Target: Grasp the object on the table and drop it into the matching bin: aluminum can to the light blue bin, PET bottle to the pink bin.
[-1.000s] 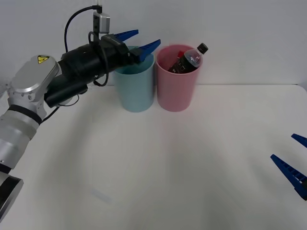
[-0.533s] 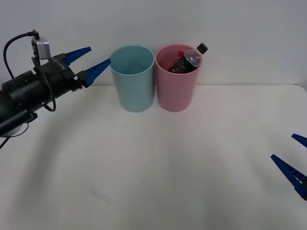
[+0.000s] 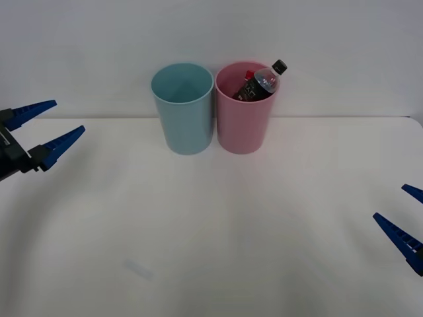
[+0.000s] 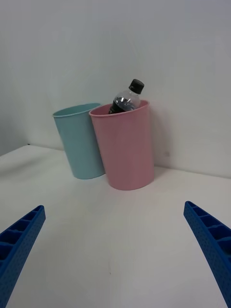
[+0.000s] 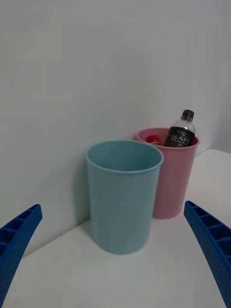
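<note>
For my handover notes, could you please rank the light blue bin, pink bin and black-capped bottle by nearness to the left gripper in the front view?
1. Light blue bin, nearest the left gripper.
2. Pink bin, beside it.
3. Black-capped bottle, inside the pink bin's far side.

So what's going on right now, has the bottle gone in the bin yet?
Left gripper open, empty, at table's left edge. Right gripper open, parked at right. Bottle in pink bin, cap poking above rim. Nothing in the way.

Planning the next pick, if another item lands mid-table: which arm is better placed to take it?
Neither clearly. The left gripper and right gripper both sit open at the table edges. The bottle is already in the pink bin.
</note>
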`<state>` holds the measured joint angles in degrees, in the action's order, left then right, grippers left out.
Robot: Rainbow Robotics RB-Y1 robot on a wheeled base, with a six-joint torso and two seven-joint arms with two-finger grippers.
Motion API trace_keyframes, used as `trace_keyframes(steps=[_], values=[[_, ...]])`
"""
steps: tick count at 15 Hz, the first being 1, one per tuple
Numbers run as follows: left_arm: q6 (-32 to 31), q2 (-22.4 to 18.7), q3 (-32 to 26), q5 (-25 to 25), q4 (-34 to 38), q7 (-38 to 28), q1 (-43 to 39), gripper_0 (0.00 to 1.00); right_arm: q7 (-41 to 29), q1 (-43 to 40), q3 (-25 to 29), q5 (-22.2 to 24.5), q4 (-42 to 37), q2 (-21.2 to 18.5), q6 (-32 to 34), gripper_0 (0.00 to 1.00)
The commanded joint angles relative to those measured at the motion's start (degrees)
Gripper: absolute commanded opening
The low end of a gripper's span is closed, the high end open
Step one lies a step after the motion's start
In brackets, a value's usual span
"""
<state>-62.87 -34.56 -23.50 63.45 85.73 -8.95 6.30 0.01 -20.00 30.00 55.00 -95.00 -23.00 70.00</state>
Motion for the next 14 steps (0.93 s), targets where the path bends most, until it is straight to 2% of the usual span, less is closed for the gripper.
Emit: trace_keyframes(steps=[1, 7, 14], values=[[-1.29, -0.15, -3.13, -0.43, 3.75, 0.42, -6.21, 1.0, -0.01, 0.0, 0.0, 0.0, 0.0, 0.0, 0.0, 1.0], [-1.29, -0.15, -6.56, -3.24, 9.2, 1.21, -17.29, 1.0, -0.01, 0.0, 0.0, 0.0, 0.0, 0.0, 0.0, 1.0], [-1.29, -0.06, -6.73, -4.21, 10.25, 1.83, -21.59, 1.0, -0.01, 0.0, 0.0, 0.0, 0.0, 0.0, 0.0, 1.0]])
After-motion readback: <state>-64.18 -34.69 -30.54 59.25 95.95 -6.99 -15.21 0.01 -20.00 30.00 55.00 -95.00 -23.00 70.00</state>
